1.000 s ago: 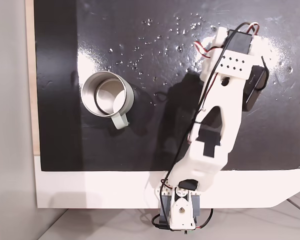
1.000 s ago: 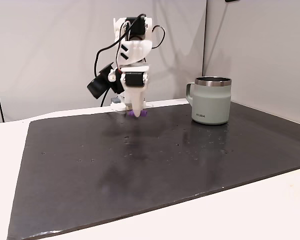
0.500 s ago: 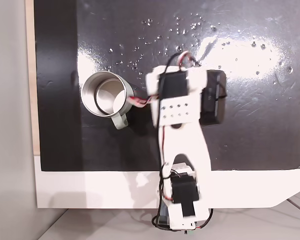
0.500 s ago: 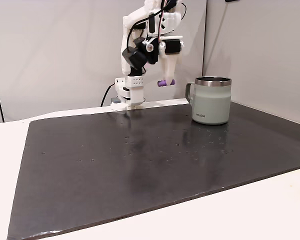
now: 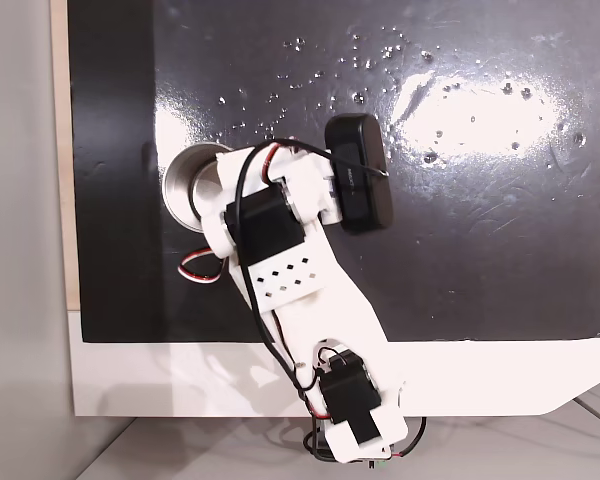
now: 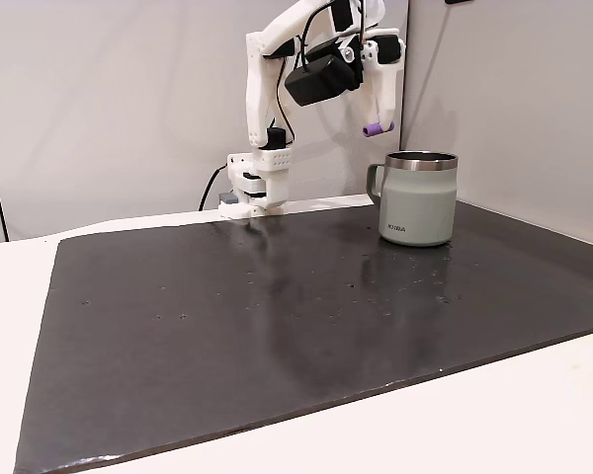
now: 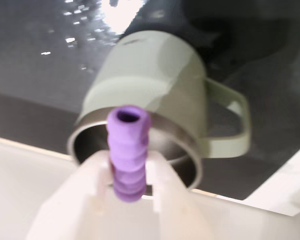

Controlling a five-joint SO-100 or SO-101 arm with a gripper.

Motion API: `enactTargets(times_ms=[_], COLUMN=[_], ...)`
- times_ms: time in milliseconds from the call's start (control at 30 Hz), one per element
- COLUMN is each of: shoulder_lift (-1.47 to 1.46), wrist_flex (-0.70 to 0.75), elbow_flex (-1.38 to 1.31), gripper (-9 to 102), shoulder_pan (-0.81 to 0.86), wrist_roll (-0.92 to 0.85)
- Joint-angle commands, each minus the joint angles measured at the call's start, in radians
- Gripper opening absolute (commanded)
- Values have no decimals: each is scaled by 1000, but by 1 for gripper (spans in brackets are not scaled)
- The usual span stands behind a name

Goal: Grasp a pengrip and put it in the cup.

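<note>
Black mat (image 5: 500, 220) lies flat on white table (image 6: 534, 415); glare and pale specks (image 5: 360, 55) on its surface.

White arm reaches up from its base and bends over, wrist high above the tabletop (image 6: 277, 326), gripper (image 6: 376, 126) pointing down in a fixed view, fingers (image 7: 162, 185) closed on the pengrip (image 7: 127, 150) held between them in the wrist view.
</note>
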Motion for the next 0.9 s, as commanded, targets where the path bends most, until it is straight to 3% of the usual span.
enactTargets(times_ms=[0,500,633,867], shoulder_lift=[-40,-140,-133,-124], wrist_flex=[-48,-92,-63,-58], elbow_flex=[-129,-184,-173,-170], gripper=[0,1,29,34], shoulder_pan=[-48,-190,-190,-187], wrist_roll=[18,20,6,9])
